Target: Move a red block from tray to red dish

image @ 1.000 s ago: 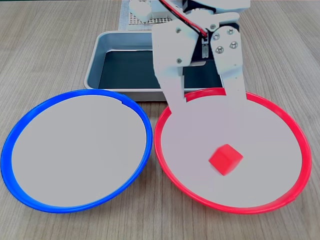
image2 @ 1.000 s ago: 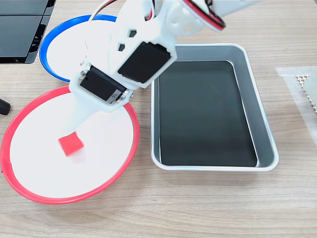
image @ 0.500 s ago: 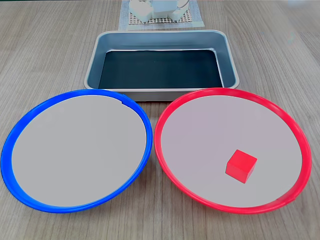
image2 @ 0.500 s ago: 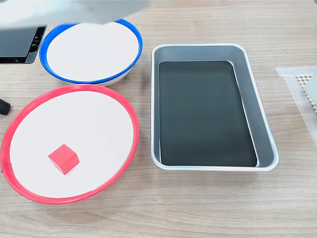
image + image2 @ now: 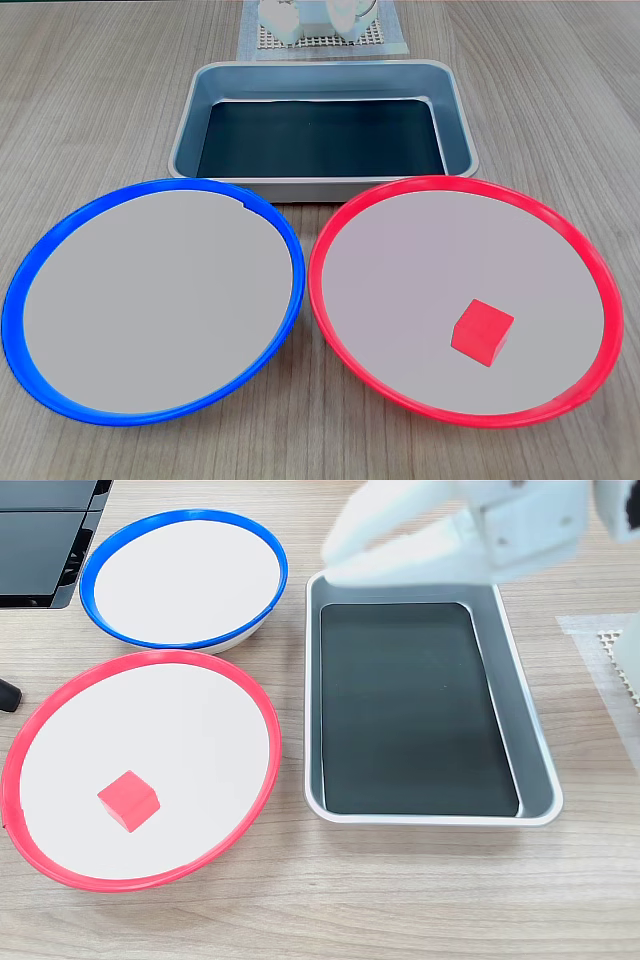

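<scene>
Since 1 second ago the arm has let go of the red block (image 5: 482, 332), lifted clear of the red dish (image 5: 345, 222) and swung back over the tray (image 5: 528, 742), where its gripper (image 5: 335, 568) now shows as a motion-blurred white shape along the upper edge of a fixed view. Its fingers are shut and hold nothing. Half a second ago the block had already settled, and it has not shifted since: it rests on 1 face in the lower right of the dish in a fixed view, and in the lower left of the dish in the other (image 5: 128, 800). The tray's dark bottom is bare, so the move looks finished and I judge only the arm's retreat remains. That block is a small, matte, sharp-edged cube. Both plates are wide, round and shallow, with pale grey centres and glossy rims, 1 red and 1 blue (image 5: 60, 240). Brushed silver metal with rounded corners and a raised rim forms the tray, and everything sits on a pale wood-grain table (image 5: 90, 100).
</scene>
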